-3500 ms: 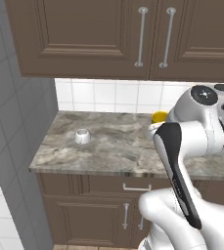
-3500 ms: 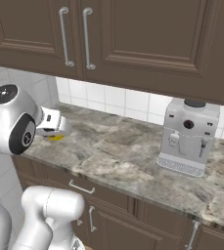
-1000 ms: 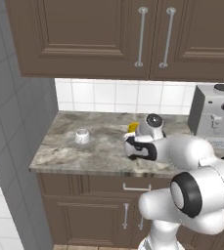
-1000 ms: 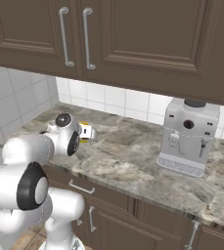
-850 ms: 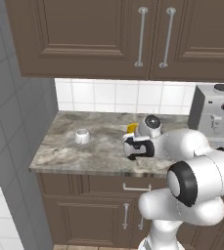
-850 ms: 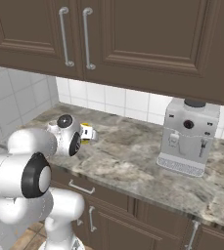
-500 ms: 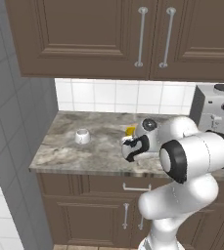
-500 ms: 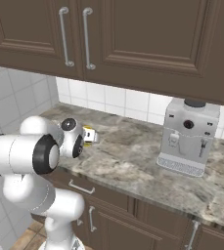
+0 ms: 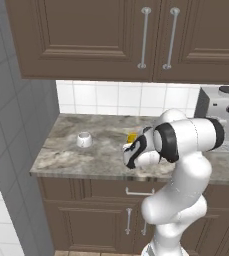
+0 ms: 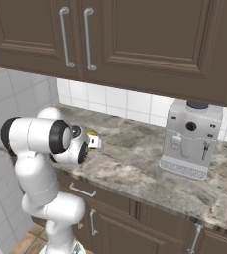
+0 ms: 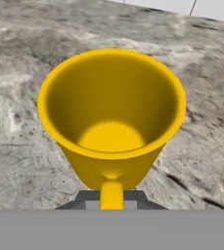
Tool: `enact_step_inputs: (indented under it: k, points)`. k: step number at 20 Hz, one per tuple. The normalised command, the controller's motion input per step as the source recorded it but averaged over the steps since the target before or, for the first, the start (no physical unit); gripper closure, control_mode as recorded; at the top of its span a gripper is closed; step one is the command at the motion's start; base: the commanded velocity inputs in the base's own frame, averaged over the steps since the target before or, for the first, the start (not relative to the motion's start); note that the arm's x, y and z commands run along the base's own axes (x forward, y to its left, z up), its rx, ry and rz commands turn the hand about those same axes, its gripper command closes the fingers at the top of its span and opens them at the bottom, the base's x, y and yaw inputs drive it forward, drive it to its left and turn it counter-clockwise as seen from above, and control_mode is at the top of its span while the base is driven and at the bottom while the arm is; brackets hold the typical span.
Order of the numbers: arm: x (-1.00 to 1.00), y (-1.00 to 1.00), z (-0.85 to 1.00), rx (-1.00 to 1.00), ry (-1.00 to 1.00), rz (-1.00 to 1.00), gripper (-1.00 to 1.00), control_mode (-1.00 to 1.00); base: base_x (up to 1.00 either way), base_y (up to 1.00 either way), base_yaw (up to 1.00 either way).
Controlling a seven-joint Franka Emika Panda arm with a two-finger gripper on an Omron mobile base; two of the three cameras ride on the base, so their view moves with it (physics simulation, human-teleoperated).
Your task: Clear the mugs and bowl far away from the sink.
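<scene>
The yellow mug (image 11: 111, 117) opens toward the hand camera, its handle (image 11: 111, 193) pinched between my fingertips, so my gripper (image 11: 111, 199) is shut on it. The mug hangs low over the grey marble counter (image 11: 201, 122); I cannot tell whether it touches. From the left base view a sliver of the yellow mug (image 9: 131, 137) peeks out behind my hand, with the gripper (image 9: 130, 146) mid-counter. In the right base view the gripper (image 10: 93, 141) holds the yellow mug (image 10: 91, 134) near the counter's left part. The white mug (image 9: 84, 139) stands upright, apart, further left. The bowl and the sink are out of view.
A grey coffee machine (image 10: 191, 138) stands on the counter to the right, also seen as the coffee machine (image 9: 223, 117) at the left base view's edge. Brown wall cabinets (image 9: 136, 40) hang overhead. A grey tiled wall (image 9: 11, 150) bounds the counter's left end.
My hand has edged a little left and down over the counter with the yellow mug still in it, while the elbow swung forward. The white mug has stayed put.
</scene>
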Motion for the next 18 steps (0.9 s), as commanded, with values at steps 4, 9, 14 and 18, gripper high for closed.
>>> enact_step_inputs:
  k: [4,9,14,18]
  points:
    - [0.20,0.00,-0.41,0.00,0.00,0.00,1.00,-1.00,0.00,0.00,0.00]
    - [0.13,0.00,-0.29,0.00,0.00,0.00,-1.00,-1.00,0.00,0.00,0.00]
    - [-0.01,0.00,0.08,0.00,-0.01,0.00,-1.00,-1.00,0.00,0.00,0.00]
    - [-0.05,-0.01,0.25,0.00,-0.01,0.00,-1.00,-1.00,0.00,0.00,0.00]
